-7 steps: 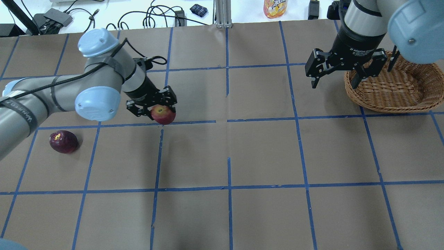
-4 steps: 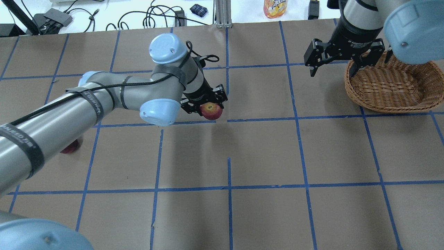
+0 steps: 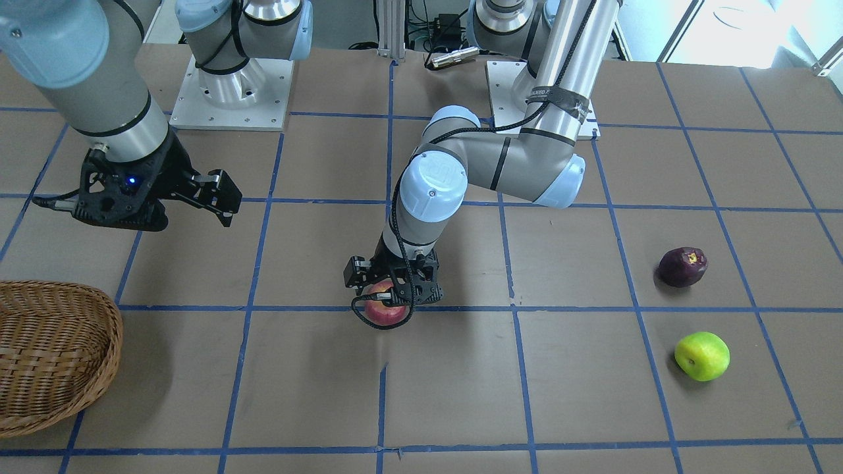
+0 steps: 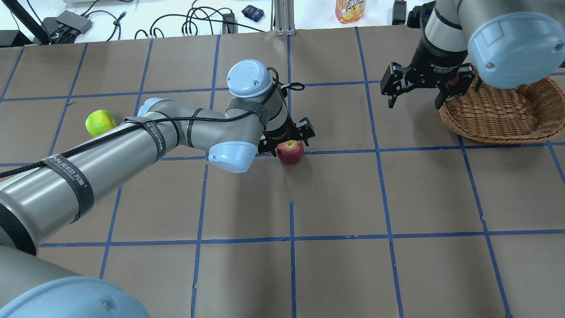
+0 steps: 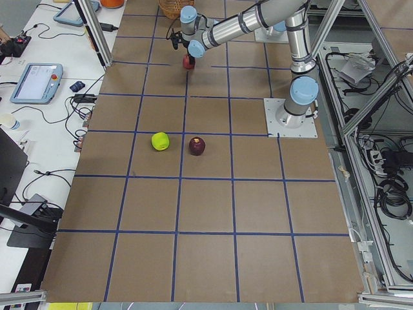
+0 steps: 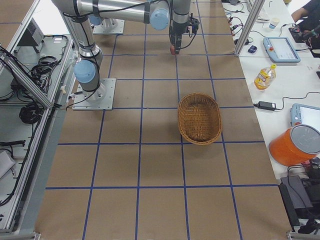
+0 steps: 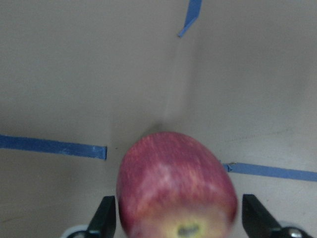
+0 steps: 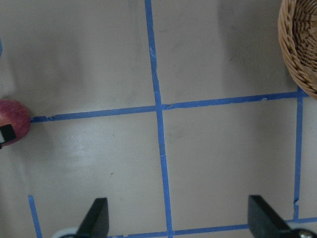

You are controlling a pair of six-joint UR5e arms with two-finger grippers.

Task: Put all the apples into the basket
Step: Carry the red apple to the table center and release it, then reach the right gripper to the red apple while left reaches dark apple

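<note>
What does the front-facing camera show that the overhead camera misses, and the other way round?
Only the front-facing view shows the purple apple, hidden overhead by the left arm, and the arms' base plates. Only the overhead view shows the bench past the table, with cables and an orange bottle. Both show the red apple between the left arm's fingers, the green apple, the basket and the right arm's fingers, spread open.
</note>
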